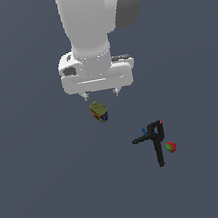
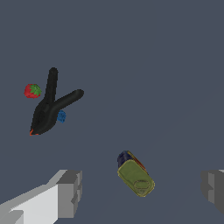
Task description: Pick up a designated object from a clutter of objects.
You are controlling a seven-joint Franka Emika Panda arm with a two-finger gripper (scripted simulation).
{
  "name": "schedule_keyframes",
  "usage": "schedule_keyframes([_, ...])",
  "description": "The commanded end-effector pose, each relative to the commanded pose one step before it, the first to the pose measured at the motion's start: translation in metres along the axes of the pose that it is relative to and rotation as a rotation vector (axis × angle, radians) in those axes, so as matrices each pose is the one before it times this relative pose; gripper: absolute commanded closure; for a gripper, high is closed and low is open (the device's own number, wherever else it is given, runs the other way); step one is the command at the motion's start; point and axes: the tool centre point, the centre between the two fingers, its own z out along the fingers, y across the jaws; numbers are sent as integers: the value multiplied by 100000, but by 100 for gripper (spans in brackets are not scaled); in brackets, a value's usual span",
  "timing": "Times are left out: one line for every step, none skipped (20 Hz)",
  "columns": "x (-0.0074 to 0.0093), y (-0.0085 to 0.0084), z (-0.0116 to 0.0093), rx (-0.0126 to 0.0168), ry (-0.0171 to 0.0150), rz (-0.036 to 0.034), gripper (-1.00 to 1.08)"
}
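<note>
The small squat can (image 1: 99,112) with an olive-green top and a blue, red and yellow label lies on the dark floor. My gripper (image 1: 100,95) hangs above it, just beyond it in the exterior view, open and empty. In the wrist view the can (image 2: 135,174) lies between my two spread fingers (image 2: 69,193), nearer the middle, untouched. The black L-shaped clamp (image 1: 155,139) with orange-red tips and a blue bit at its side lies to the exterior view's right of the can. The tiny red-and-green ball (image 1: 171,147) sits right beside the clamp.
The clamp (image 2: 50,106) and the ball (image 2: 32,91) also show in the wrist view, well apart from the can. The floor is a plain dark grey surface. The white arm fills the upper middle of the exterior view.
</note>
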Motion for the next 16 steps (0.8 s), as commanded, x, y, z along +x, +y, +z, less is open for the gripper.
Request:
schedule_keyframes([0, 1, 0, 0, 0, 0, -92])
schedule_keyframes([-2, -15, -8, 41, 7, -55, -92])
schedule_keyframes([-6, -38, -21, 121, 17, -152, -92])
schedule_keyframes([-10, -65, -35, 205, 29, -258, -92])
schedule_keyframes([-13, -90, -48, 284, 42, -357, -92])
schedule_keyframes([-16, -114, -61, 360, 54, -454, -92])
schedule_keyframes([-18, -131, -69, 413, 64, -519, -92])
schedule_keyframes([-15, -108, -56, 340, 54, -427, -92])
schedule_keyframes([-11, -80, -42, 253, 41, -318, -92])
schedule_keyframes([-7, -55, -28, 171, 28, -215, -92])
schedule_keyframes([-3, -27, -14, 86, 14, -107, -92])
schedule_keyframes([0, 0, 0, 0, 0, 0, -92])
schedule_keyframes([3, 24, 12, -74, -12, 93, -92])
schedule_keyframes([-1, 2, 6, 0, 0, 0, -92])
schedule_keyframes([-2, 12, 26, -67, -8, -13, -92])
schedule_keyframes([-14, 18, 48, 24, 8, -167, -92])
